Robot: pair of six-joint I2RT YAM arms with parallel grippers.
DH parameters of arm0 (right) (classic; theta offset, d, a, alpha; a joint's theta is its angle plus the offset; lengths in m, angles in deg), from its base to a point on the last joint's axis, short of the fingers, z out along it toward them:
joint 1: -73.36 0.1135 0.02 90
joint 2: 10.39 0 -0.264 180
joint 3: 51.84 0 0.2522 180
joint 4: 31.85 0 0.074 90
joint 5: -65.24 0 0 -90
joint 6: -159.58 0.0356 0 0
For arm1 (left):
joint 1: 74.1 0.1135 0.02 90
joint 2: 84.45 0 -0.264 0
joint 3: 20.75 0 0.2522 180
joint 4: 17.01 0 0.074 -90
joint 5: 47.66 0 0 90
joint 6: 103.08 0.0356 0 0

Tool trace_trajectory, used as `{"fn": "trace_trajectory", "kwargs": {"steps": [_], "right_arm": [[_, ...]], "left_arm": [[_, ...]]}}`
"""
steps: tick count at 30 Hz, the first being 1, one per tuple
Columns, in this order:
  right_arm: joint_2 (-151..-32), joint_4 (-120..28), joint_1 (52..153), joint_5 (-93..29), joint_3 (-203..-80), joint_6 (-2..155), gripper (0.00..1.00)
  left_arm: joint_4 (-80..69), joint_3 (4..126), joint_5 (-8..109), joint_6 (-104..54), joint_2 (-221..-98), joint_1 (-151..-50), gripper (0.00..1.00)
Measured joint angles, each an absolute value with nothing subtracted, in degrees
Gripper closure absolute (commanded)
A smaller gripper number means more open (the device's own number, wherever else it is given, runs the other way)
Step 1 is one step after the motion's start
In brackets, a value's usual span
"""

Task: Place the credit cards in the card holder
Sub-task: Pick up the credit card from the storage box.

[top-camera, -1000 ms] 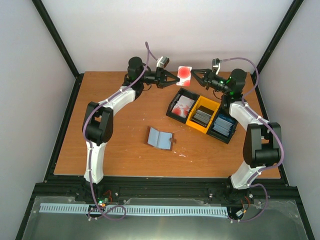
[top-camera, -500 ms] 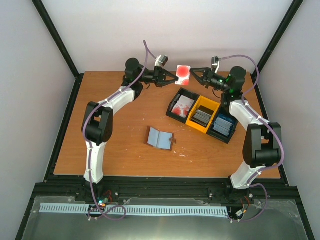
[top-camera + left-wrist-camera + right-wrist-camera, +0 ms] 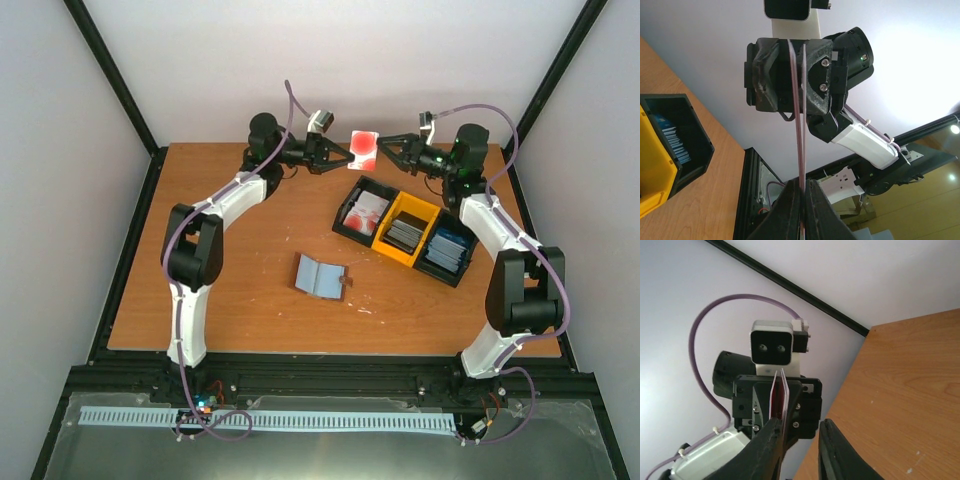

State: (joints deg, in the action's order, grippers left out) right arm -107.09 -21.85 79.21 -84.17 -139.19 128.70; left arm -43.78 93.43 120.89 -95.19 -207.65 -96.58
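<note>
Above the far edge of the table (image 3: 240, 260), at 12 o'clock, your two arms meet in the air around a pair of white-and-red credit cards (image 3: 366, 147). The left wrist camera shows two thin card edges side by side: two cards, pressed together at one end and splaying slightly apart toward the other.

The left gripper (image 3: 350, 156) comes in from 9 o'clock, its fingers closed tight on the near end of the pair. The right gripper (image 3: 801, 426) comes in from 3 o'clock with its fingers parted and a clear gap between them. The cards sit close against one finger, and you cannot tell whether they touch it.

The cards stand on edge with their printed face turned toward 6 o'clock. From overhead they look a little taller than wide, so the long axis seems to run up and down.

One brown card holder (image 3: 320, 275) lies open and flat near the table centre, lining up, with its snap tab toward 3 o'clock.

Three bins sit in a row at 2 o'clock of the holder:
- A black bin (image 3: 346, 208) holds white-and-red cards (image 3: 368, 210).
- A yellow bin (image 3: 391, 247) holds dark grey cards (image 3: 405, 233).
- A second black bin (image 3: 455, 277) holds blue cards (image 3: 448, 253).
</note>
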Motion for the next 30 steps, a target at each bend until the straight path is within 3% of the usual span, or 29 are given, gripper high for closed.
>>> {"fn": "trace_trajectory", "kwargs": {"steps": [12,22,30], "right_arm": [[-107.1,-30.7,79.5,-85.9,-140.3,122.2,0.78],[-109.8,-63.9,82.5,-79.5,-156.8,98.6,0.78],[-109.8,-64.5,82.6,-80.4,-154.5,97.5,0.88]], "left_arm": [[-36.2,93.5,120.8,-89.9,-206.9,-96.3,0.99],[-19.3,97.8,117.7,-76.5,-206.3,-96.5,0.99],[-10.6,98.1,116.8,-70.8,-206.0,-96.6,0.93]]}}
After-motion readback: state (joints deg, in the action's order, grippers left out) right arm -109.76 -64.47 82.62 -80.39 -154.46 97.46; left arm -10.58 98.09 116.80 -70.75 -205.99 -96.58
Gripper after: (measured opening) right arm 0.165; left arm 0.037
